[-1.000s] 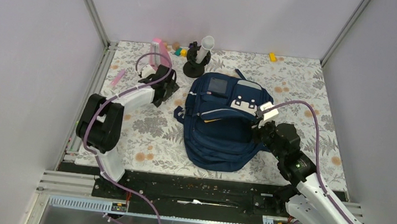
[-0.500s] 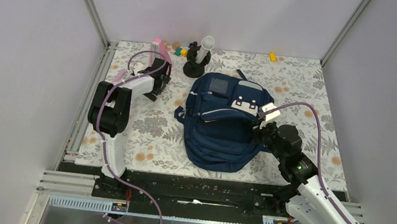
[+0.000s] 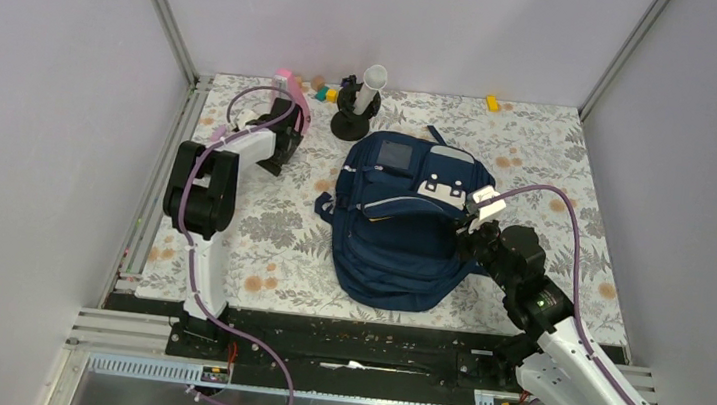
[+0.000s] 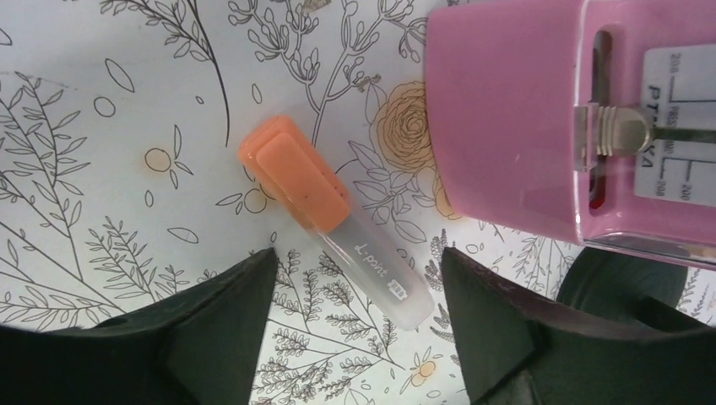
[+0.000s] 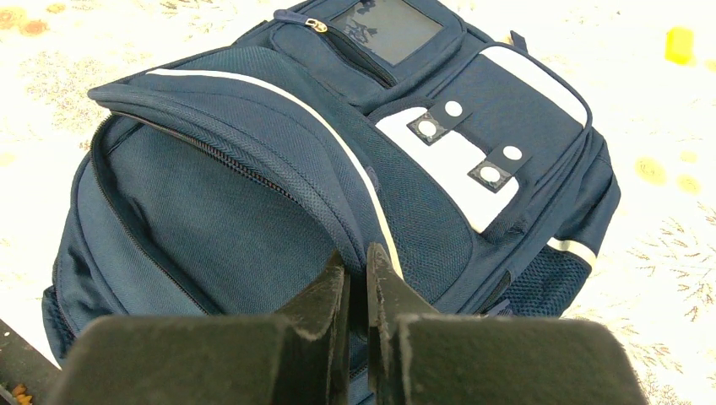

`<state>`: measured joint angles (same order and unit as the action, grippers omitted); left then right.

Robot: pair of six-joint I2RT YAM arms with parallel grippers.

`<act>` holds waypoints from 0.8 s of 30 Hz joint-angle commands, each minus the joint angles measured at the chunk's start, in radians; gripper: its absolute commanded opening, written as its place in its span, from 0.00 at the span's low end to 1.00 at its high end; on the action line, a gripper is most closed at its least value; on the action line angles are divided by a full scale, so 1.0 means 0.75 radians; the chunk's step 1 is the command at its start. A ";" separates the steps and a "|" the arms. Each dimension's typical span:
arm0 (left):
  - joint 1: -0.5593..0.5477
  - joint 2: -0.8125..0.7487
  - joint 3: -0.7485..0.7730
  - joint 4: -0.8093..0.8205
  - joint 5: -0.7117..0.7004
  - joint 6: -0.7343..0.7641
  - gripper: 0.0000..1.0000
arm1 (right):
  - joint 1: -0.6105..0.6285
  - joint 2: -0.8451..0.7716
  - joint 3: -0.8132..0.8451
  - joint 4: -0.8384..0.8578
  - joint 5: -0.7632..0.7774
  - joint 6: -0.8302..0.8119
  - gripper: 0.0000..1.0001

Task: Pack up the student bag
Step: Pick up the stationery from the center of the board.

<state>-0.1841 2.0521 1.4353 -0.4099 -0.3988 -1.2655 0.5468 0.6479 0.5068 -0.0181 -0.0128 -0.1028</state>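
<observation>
At the near edge of the flower-printed table [image 3: 270, 243], both arms rise from their bases. The right arm leans forward and to the left, its forearm low over the cloth. The right gripper [image 5: 355, 257] points at the right side of the student bag [image 3: 402, 227], its jaws pressed to a thin slit at the flap's light-striped edge. Whether cloth is caught between them I cannot tell.

The navy bag lies flat in the middle of the table. Its white-grey patches face up and its main compartment gapes toward the near side.

The left arm stands tall from its base, bends sharply at the elbow and reaches toward the far-left corner with its wrist turned down. The left gripper [image 4: 356, 270] hangs with its jaws spread wide, holding nothing. An orange-capped highlighter [image 4: 333, 224] lies slantwise on the table between and just beyond the two fingers [image 4: 219, 329], apart from both. Just beside it, on the far side, sits a pink plastic device [image 4: 515, 118].

Along the back edge are a black stand holding a white tube [image 3: 357, 102], a few small coloured blocks [image 3: 326, 91] and, well to the right, a yellow block [image 3: 492, 103].
</observation>
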 commanded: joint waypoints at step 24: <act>-0.015 0.164 0.257 -0.202 0.240 0.406 0.23 | -0.009 -0.085 0.025 0.182 -0.024 0.053 0.00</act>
<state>-0.1848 2.1445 1.5852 -0.5056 -0.3008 -1.0954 0.5449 0.6338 0.5026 -0.0181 -0.0181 -0.0959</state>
